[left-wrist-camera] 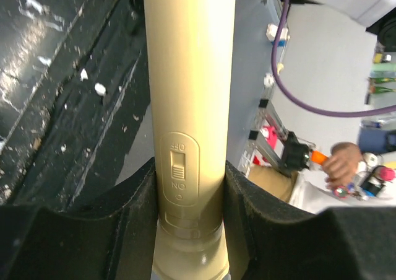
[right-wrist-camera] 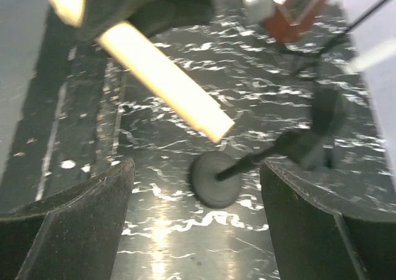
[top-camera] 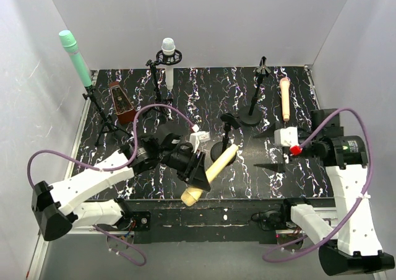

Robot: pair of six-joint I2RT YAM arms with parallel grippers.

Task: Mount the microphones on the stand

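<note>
**Left wrist view: I hold the yellow microphone tight**

My left gripper is clamped on the yellow microphone, just by its switch. I think I hold it there so its thin end can point at the small stand, low in the middle of the top view. My right gripper hangs near that stand, fingers wide apart, holding nothing. The right wrist view is blurry, so I cannot make out the stand's clip. The microphone's head is cut off at the bottom edge.
</note>
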